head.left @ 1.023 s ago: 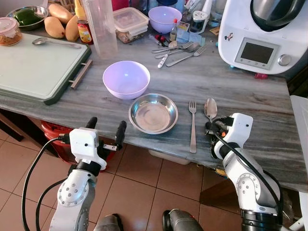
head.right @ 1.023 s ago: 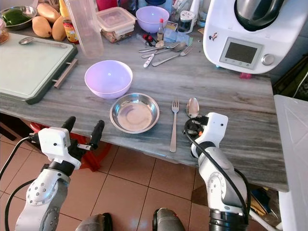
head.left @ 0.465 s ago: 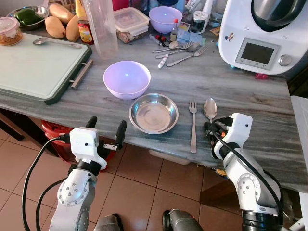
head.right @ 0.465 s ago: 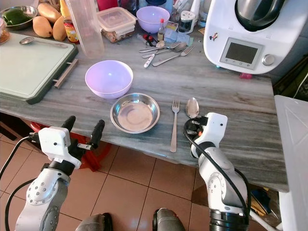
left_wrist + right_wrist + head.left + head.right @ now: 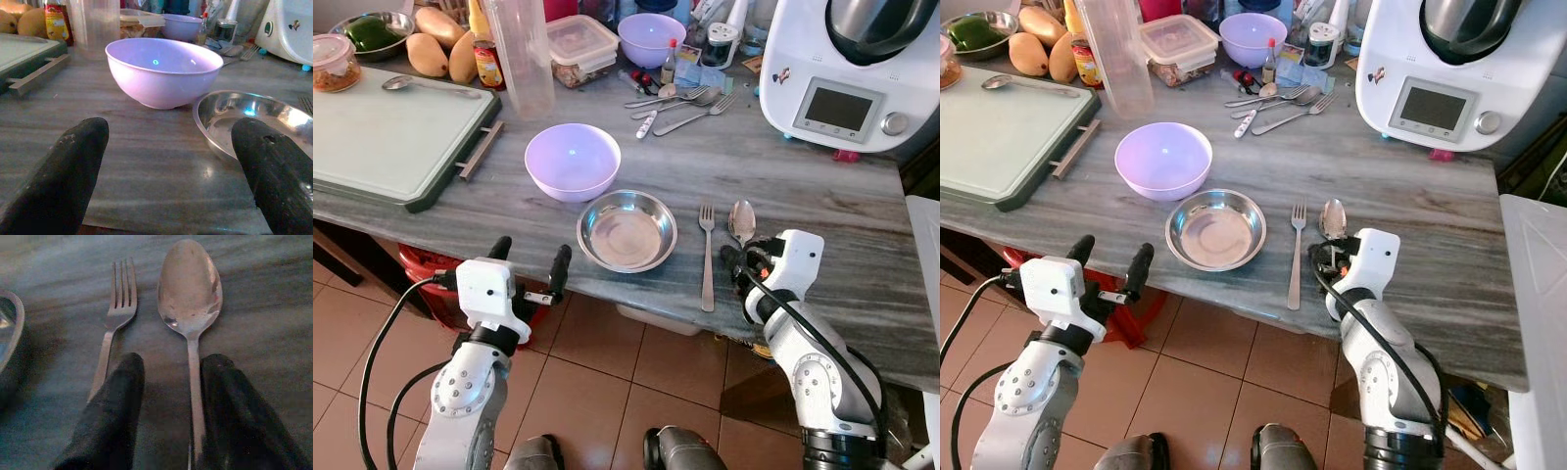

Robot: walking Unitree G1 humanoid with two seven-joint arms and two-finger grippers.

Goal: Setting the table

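Spoon lies placed right of fork beside bowl; right gripper jaws apart around its handle.

No lettering, number or brand reads clearly anywhere: the red-and-yellow label on the small sauce bottle is blurred, and the grey screen of the white kitchen machine shows nothing legible.

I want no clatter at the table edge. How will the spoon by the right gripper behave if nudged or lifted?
The spoon looks like polished metal, so probably stiff and slippery between the right gripper's open fingers. It lies flat on the smooth stone counter, so a nudge would likely slide or pivot it toward the fork.
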